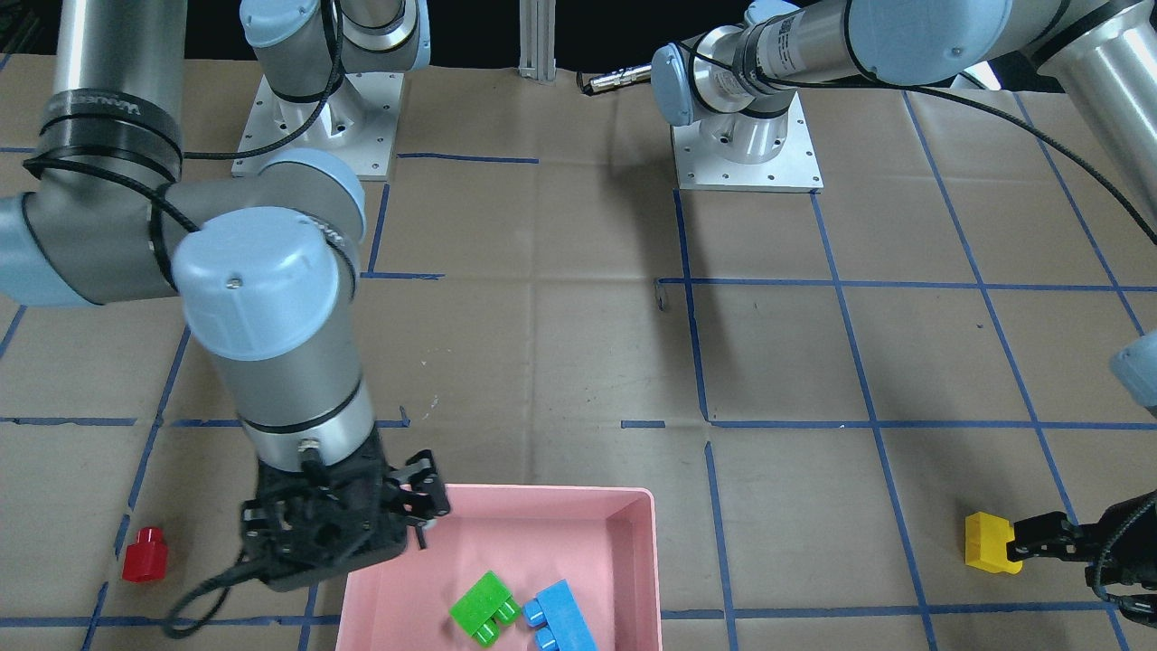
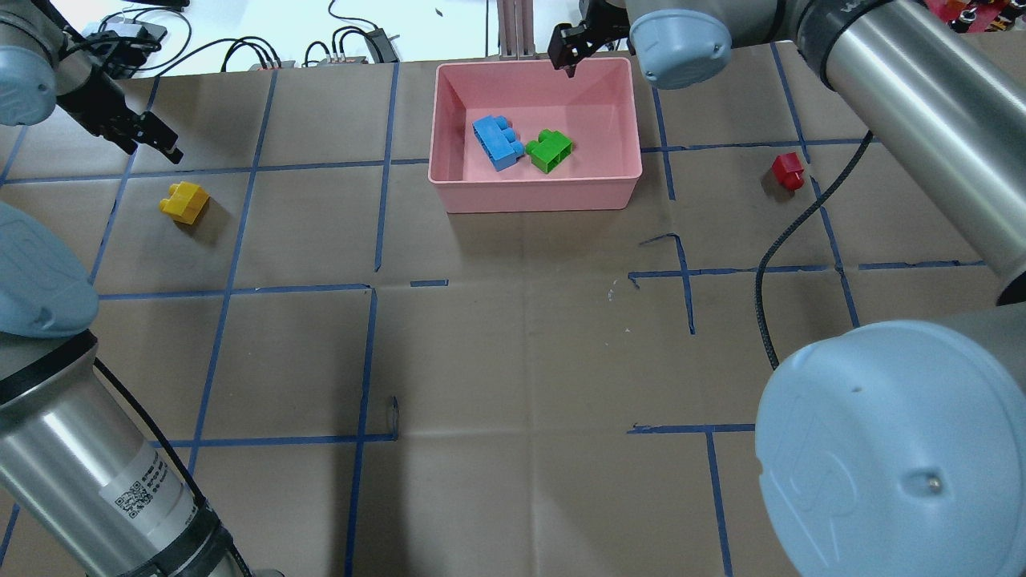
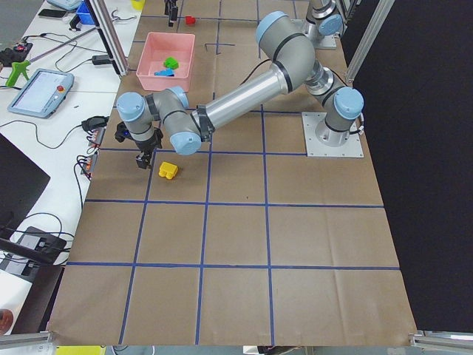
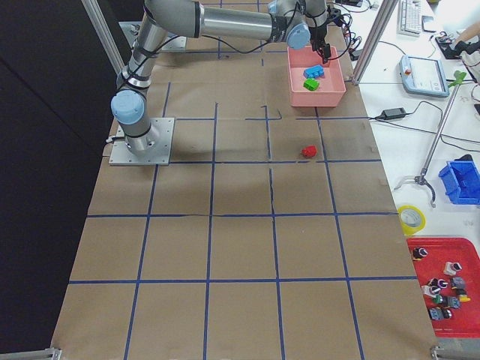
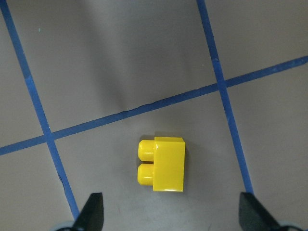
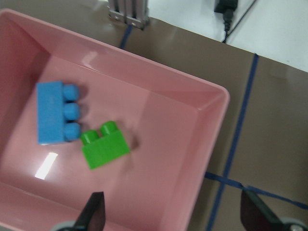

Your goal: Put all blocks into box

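Note:
The pink box (image 2: 537, 196) stands at the far middle of the table and holds the light-blue brick (image 2: 497, 142) and the green brick (image 2: 550, 151), which touch. My right gripper (image 2: 569, 54) is open and empty above the box's far edge; its wrist view shows the blue brick (image 6: 55, 118) and the green brick (image 6: 105, 147) below. The yellow brick (image 2: 184, 202) lies on the table at far left. My left gripper (image 2: 156, 140) is open just beyond it; in its wrist view the brick (image 5: 163, 163) sits between the spread fingertips (image 5: 94, 211), untouched. The red brick (image 2: 788, 171) lies right of the box.
Blue tape lines grid the brown paper table. A black cable (image 2: 781, 264) hangs from the right arm over the table's right half. Both arm bases (image 1: 746, 145) stand at the robot's side. Cables and a metal post (image 2: 513, 28) lie beyond the far edge.

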Motion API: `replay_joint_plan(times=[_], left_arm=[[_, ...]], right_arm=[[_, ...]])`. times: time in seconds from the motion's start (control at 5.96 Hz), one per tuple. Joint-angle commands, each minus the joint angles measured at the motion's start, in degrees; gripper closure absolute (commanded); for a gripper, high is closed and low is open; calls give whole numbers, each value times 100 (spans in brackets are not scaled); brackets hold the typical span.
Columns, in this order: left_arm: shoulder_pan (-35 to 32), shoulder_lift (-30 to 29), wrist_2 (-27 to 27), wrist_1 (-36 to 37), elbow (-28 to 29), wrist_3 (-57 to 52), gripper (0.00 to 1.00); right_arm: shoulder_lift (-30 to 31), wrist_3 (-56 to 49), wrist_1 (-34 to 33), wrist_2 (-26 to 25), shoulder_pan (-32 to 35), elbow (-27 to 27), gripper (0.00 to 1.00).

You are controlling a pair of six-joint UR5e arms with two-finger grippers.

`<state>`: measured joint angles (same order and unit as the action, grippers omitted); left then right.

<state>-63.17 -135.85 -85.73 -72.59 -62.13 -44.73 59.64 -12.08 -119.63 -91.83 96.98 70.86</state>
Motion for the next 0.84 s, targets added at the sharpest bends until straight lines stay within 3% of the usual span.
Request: replay_joint_plan(times=[0.0, 0.17, 0.34, 0.67], left_arm=[[6, -336, 74, 158, -183, -63, 1], [15, -336, 65, 192, -402, -106, 2], [41, -293, 31, 315, -544, -272, 4], [147, -196, -22, 298, -650, -300, 6]], right_arm=[[895, -294, 186, -204, -1000, 1290, 1], [1109, -608, 186, -125, -1754, 1716, 1], [954, -1255, 142, 467, -2258, 1886, 1], [341, -1429, -1448, 578, -2412, 2412, 3]])
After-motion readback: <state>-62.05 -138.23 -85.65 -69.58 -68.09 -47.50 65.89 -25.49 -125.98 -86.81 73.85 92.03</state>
